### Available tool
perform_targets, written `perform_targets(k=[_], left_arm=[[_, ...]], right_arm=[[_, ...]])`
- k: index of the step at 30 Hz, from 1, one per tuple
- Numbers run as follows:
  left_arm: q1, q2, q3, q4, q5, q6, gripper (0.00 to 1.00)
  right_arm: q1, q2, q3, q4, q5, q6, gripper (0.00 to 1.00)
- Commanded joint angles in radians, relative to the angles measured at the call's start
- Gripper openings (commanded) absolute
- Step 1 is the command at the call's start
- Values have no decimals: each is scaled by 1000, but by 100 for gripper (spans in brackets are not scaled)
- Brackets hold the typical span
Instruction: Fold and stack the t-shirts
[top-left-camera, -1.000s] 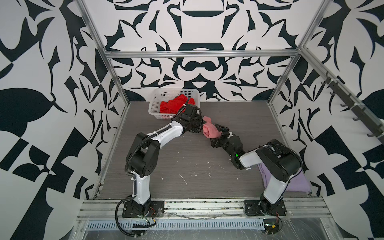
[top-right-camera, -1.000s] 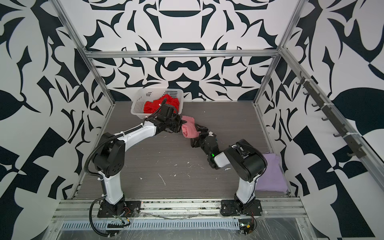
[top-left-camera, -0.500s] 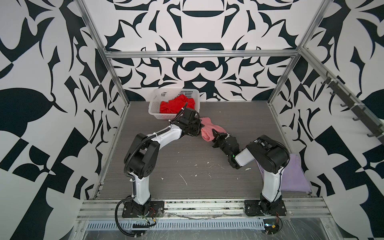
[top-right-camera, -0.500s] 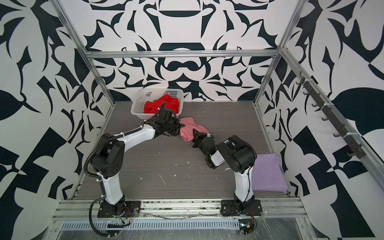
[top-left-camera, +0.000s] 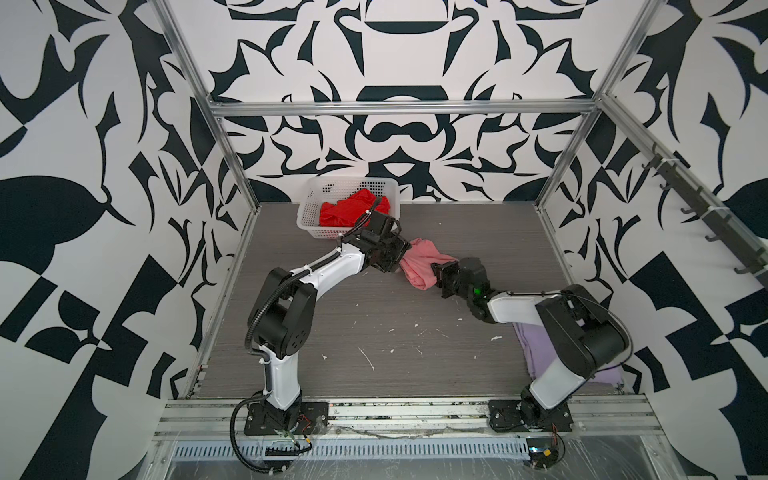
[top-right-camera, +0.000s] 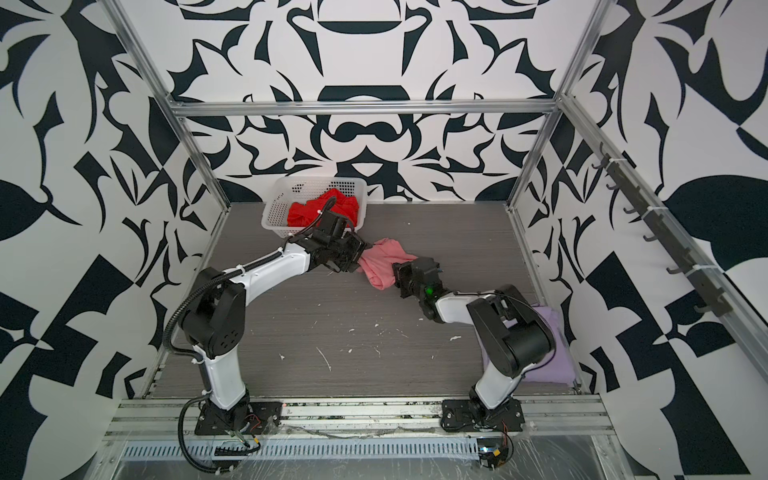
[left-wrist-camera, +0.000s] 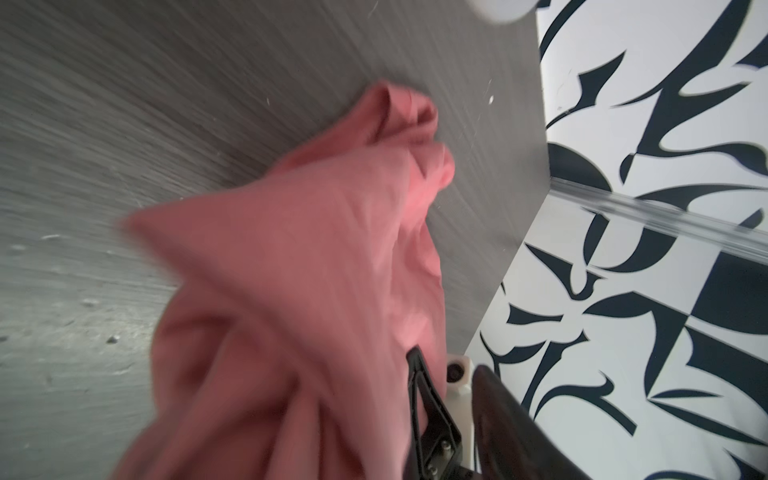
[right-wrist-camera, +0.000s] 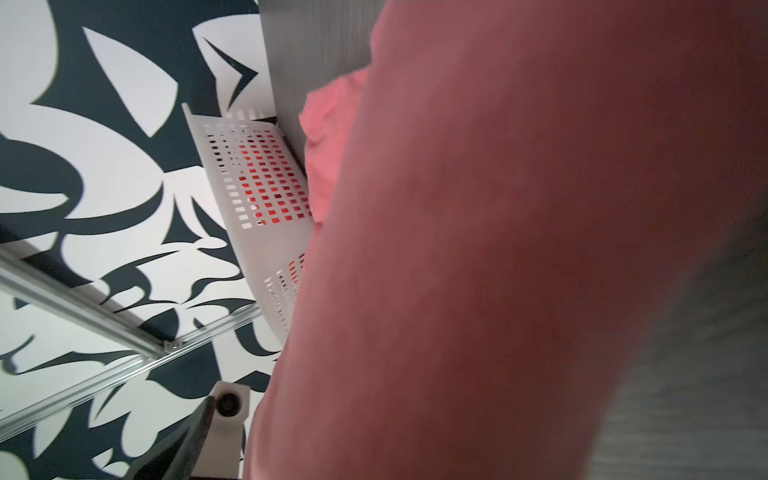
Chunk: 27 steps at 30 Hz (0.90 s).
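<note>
In both top views the salmon-pink t-shirt (top-left-camera: 419, 266) is hanging bunched over the grey desk (top-left-camera: 374, 324), just below the middle of the frame, stretching between the 2 arms. The left gripper (top-left-camera: 400, 259) is touching its upper-left end. Its jaws are apart. The right gripper (top-left-camera: 436, 277) is pinching the lower-right end, jaws closed on the fabric. The bright red t-shirt (top-left-camera: 353, 208) is sitting crumpled in the white lattice basket (top-left-camera: 309, 210) at the upper centre-left, against the back wall. The pale lavender t-shirt (top-right-camera: 552, 332) is lying flat at the lower right, partly hiding behind the right arm.

In the left wrist view the salmon-pink t-shirt (left-wrist-camera: 299, 291) is draping over the gripper, with 1 black finger (left-wrist-camera: 432, 411) showing beside the cloth.

In the right wrist view the salmon-pink t-shirt (right-wrist-camera: 498, 249) is filling most of the picture, close to the lens, and red is showing through the basket's (right-wrist-camera: 257, 257) holes.
</note>
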Motion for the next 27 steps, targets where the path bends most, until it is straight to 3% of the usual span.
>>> perform_targets(k=[1, 4, 9, 15, 20, 27], left_arm=[[5, -66, 59, -211, -91, 233, 71], [8, -119, 16, -277, -172, 311, 73], [30, -230, -135, -217, -252, 345, 75], [38, -239, -138, -199, -289, 410, 75], [41, -185, -65, -189, -289, 462, 75], [62, -82, 43, -181, -210, 504, 76]], right_arm=[[-60, -90, 91, -440, -36, -313, 0], [-127, -114, 155, -638, -61, -487, 0], [-190, -110, 317, -995, 3, -775, 0], [-265, -96, 433, -1201, 132, -970, 0], [-363, -119, 474, -1269, 226, -1051, 0], [-579, -209, 444, -1285, 218, -1033, 0]])
